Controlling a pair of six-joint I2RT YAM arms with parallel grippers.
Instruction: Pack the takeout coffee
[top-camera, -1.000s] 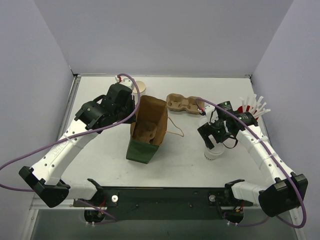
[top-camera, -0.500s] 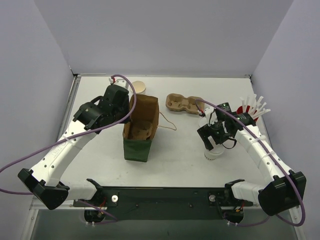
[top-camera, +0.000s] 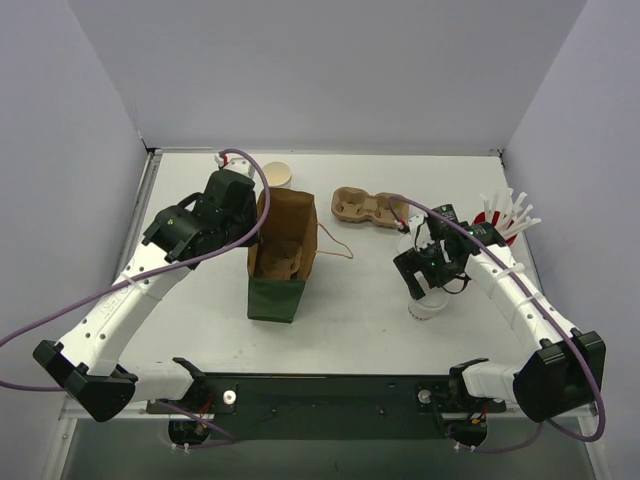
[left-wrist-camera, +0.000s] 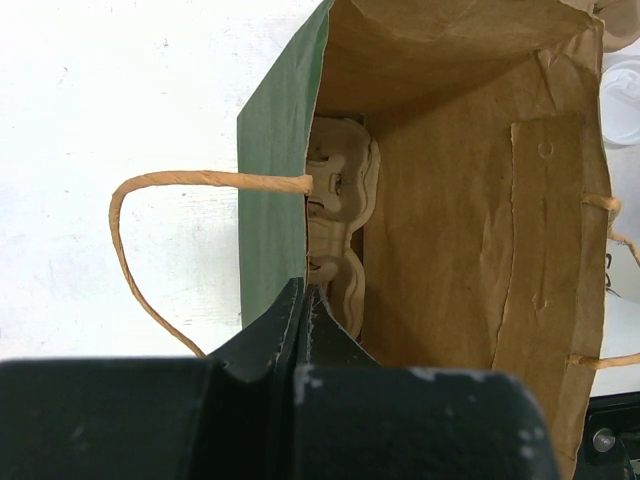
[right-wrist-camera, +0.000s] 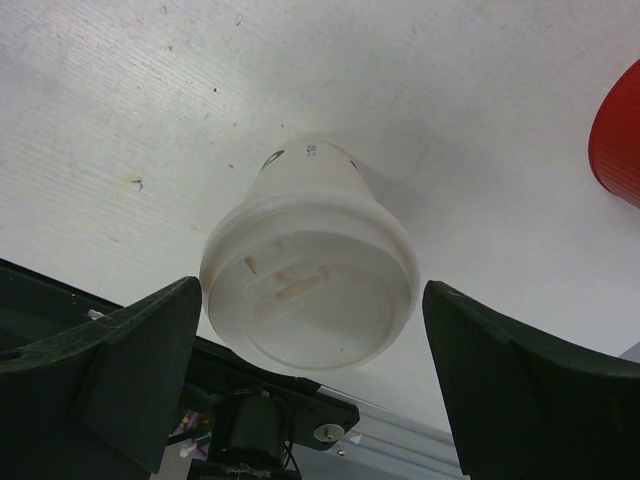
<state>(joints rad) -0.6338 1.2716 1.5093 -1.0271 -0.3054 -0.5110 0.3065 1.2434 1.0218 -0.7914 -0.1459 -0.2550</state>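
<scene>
The takeout coffee (top-camera: 428, 303), a small white paper cup with a white lid, stands on the table at the right. In the right wrist view the cup (right-wrist-camera: 310, 285) sits between my open right gripper's (right-wrist-camera: 310, 300) fingers, untouched. My right gripper (top-camera: 425, 280) hovers just above it. The paper bag (top-camera: 280, 262), green outside and brown inside, stands open at centre left. My left gripper (top-camera: 256, 222) is shut on the bag's left wall at the rim (left-wrist-camera: 275, 240). A beige cardboard piece (left-wrist-camera: 342, 215) stands inside the bag.
A brown two-hole cup carrier (top-camera: 368, 208) lies behind the middle. A red cup of white straws (top-camera: 500, 215) stands at the right, behind my right arm. An open beige-inside cup (top-camera: 278, 173) stands at the back left. The bag's twine handles (top-camera: 338, 245) hang out.
My left gripper has pulled the bag to the left and stood it more upright, its mouth now facing up. The right gripper has barely moved over the cup.
</scene>
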